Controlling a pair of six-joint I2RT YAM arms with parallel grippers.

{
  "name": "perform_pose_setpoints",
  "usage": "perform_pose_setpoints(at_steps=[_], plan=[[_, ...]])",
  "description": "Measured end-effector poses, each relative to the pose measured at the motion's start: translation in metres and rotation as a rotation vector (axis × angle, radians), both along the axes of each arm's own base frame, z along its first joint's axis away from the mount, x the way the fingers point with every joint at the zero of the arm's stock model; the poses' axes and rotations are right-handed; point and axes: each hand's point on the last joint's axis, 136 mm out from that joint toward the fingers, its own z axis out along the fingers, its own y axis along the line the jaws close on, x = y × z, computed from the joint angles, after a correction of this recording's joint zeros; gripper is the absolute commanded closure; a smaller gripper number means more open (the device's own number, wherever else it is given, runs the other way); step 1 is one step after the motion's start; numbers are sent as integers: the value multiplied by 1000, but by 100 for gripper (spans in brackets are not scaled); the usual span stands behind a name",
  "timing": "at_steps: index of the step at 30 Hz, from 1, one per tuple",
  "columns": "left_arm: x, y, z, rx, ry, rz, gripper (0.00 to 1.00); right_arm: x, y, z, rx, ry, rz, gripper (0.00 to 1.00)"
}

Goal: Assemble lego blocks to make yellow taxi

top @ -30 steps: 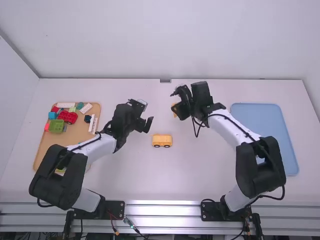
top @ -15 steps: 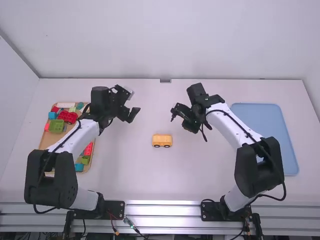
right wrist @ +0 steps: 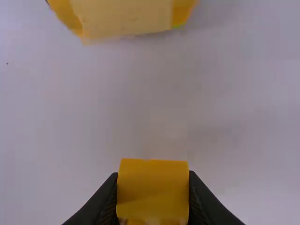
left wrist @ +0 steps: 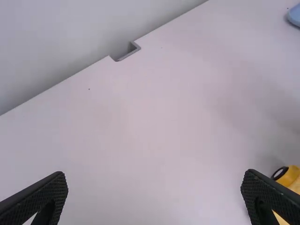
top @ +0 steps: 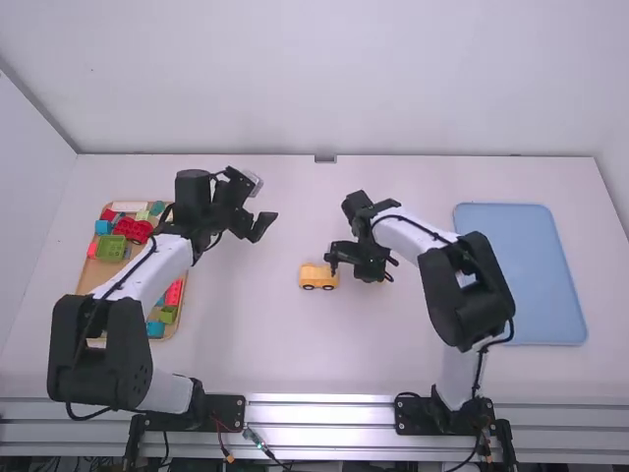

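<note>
1. Right gripper (right wrist: 153,197) had its two fingers clamped on a yellow block (right wrist: 152,176), one finger against each side.
2. On the table (top: 256,334), near the middle, the yellow car (top: 317,276) stood upright with two dark wheels along its near side. In the high view the right gripper was just beside it; in the right wrist view the block and the car were apart.
3. Left gripper (left wrist: 153,180) had its fingers wide apart with nothing between them, beyond the car and toward the loose blocks on the brown tray (top: 98,272). The blue tray (top: 536,275) lay off to the right.
4. The step in hand was probably setting the block down on the table beside the car.
5. Coming in too close could have pushed the car along the table, since neither gripper was holding it and it sat on wheels.
6. If the block was turned a little out of line, its sockets could have missed the studs and jammed at an angle.
7. Pressing down too hard could have made the block slip or twist between the fingers.
</note>
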Motion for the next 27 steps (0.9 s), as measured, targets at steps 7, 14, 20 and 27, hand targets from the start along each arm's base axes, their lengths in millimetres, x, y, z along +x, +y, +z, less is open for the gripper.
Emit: perform_pose_setpoints(at_steps=[7, 14, 20, 27], plan=[[0, 0, 1, 0, -2, -1, 1, -4, 5, -3, 32, 26, 49, 64], [0, 0, 1, 0, -3, -1, 1, -3, 7, -26, 29, 53, 54, 64], [0, 0, 0, 2, -4, -2, 1, 0, 7, -27, 24, 45, 52, 1], [0, 0, 1, 2, -4, -3, 1, 3, 9, -22, 28, 41, 51, 1]])
